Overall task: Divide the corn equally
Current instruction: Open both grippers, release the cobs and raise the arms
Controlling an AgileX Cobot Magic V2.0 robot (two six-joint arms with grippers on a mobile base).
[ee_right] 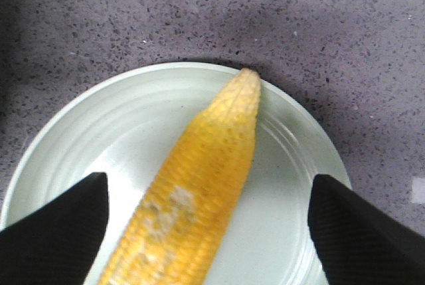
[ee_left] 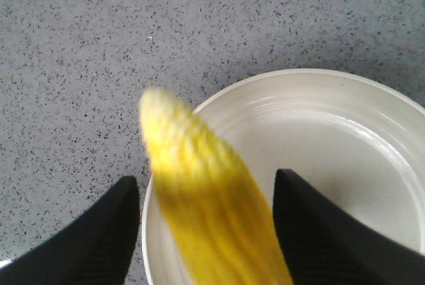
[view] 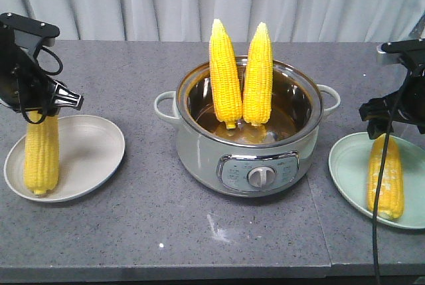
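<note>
Currently the left tool [ee_left: 204, 180] is being held astride a blurred cob [ee_left: 209, 212] over the white plate [ee_left: 345, 139], grip impossible to tell; the right tool [ee_right: 207, 182] is being held open around a second cob [ee_right: 206, 159] lying on the green plate [ee_right: 86, 145]. Low release is advised.

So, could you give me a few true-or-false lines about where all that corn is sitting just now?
1. Two cobs stand upright in the pot. True.
2. The white plate holds two cobs. False: only a single cob lies on it.
3. The green plate holds one cob. True.
4. The right gripper is squeezing the cob on the green plate. False: its fingers stand wide apart on either side of that cob, touching nothing.
</note>
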